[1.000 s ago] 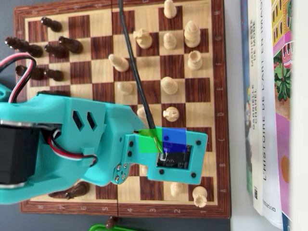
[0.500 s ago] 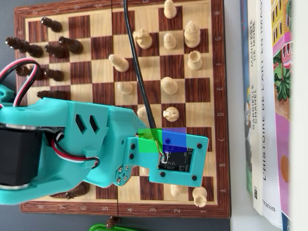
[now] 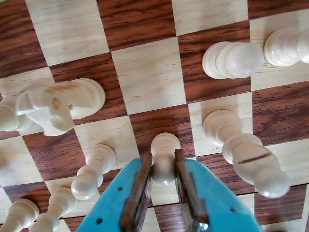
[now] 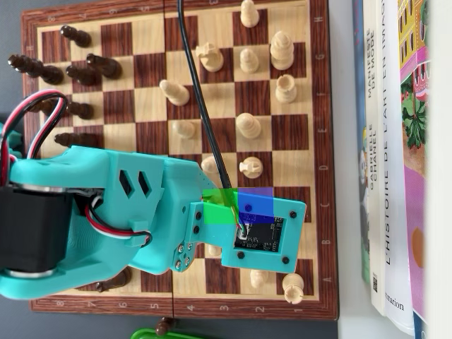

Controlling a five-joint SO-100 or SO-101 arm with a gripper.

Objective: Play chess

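In the wrist view my gripper (image 3: 162,155) is shut on a white pawn (image 3: 164,166). Its two brown pads press the pawn's head from both sides, and the pawn's base rests at the edge of a dark square. The wooden chessboard (image 4: 289,131) fills the overhead view, with white pieces on its right half and dark pieces (image 4: 85,70) at upper left. There the teal arm (image 4: 106,219) and its wrist camera board (image 4: 260,233) cover the gripper and the held pawn.
Close around the held pawn stand a white knight (image 3: 58,104) to the left, a white bishop (image 3: 246,154) to the right and pawns (image 3: 91,171) at lower left. Books (image 4: 395,141) lie beside the board's right edge. A green object (image 4: 152,333) pokes in below.
In the overhead view the arm's wrist has shifted slightly down and to the right over the same squares. No chess piece has visibly moved.
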